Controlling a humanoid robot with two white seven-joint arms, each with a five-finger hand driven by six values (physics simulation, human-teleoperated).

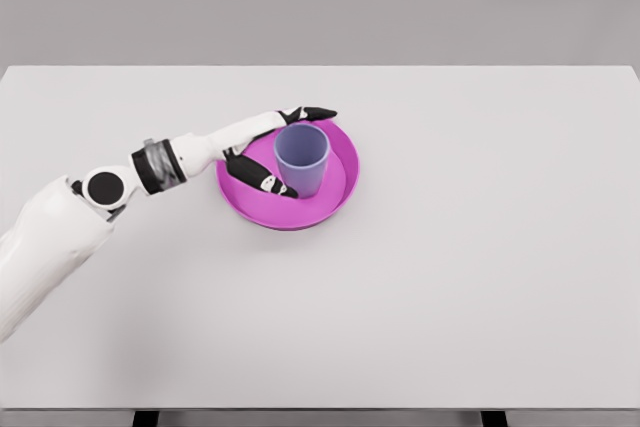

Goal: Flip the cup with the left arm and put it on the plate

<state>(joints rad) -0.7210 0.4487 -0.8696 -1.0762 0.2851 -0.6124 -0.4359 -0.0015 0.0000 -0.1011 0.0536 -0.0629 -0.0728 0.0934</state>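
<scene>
1. Stands upright, mouth open to the top: the cup [301, 157], a smooth matte tumbler in pale lavender-blue, slightly tapered toward the base, thin-walled, with a clean round rim and an inside shaded darker than the outside.
2. Rests inside the plate [338, 192], a little right of its middle; a round, shallow dish in glossy magenta with a raised rim and a flat floor, looking like hard plastic.
3. Lies on the table [480, 277], a flat, off-white rectangular top with a faintly matte finish and straight edges; two dark leg tops visible at the bottom edge.
4. Reaches in from the lower left: the left arm, smooth white shells, a black round joint, then a ribbed grey-and-black wrist collar.
5. Brackets the cup: the left hand [262, 152], fingers spread wide, black-tipped fingers [318, 113] stretching past the cup's far side and the thumb lying across the plate floor on its near side.
6. Hard to tell from this angle whether any digit actually touches the cup wall; possibly just beside it, without a closed grasp.
</scene>
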